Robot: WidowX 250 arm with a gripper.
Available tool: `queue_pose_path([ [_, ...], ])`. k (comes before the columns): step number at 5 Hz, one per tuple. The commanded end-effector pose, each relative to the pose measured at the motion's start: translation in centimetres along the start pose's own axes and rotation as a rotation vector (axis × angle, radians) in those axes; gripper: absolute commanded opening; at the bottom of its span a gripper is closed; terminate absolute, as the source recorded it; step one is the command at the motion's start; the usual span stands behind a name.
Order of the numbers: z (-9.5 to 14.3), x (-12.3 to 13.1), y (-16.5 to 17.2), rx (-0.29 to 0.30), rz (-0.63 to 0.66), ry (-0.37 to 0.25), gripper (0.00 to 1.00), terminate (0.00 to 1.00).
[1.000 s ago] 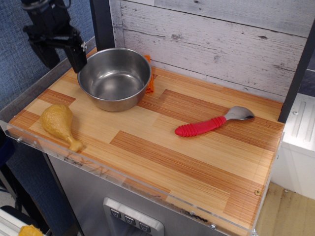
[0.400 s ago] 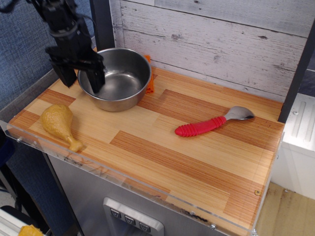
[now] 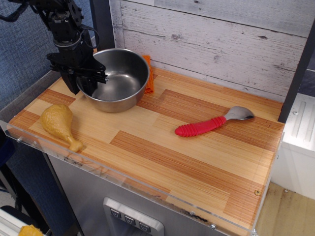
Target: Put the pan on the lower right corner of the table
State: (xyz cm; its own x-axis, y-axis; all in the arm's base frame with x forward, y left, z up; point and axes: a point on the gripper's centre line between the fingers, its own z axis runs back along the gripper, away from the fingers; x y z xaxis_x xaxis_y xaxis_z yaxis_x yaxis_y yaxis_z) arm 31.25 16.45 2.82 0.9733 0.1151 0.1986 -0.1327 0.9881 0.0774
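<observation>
Steel pan sits in the upper left of the frame, on the far left part of the table, close to the whitewashed plank wall. Black gripper reaches down at the pan's left rim, its fingers straddling the wall, one inside and one outside; whether they actually pinch the metal cannot be told. An orange cloth peeks from behind the pan. A chicken drumstick lies at left, a red-handled spoon right of centre.
</observation>
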Motion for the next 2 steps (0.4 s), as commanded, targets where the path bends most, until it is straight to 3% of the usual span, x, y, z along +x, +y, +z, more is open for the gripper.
queue_pose_path([
  [1, 2.27, 0.14, 0.51, 0.009, 0.002, -0.052, 0.00, 0.00],
  [2, 2.98, 0.43, 0.61, -0.026, -0.014, -0.054, 0.00, 0.00],
])
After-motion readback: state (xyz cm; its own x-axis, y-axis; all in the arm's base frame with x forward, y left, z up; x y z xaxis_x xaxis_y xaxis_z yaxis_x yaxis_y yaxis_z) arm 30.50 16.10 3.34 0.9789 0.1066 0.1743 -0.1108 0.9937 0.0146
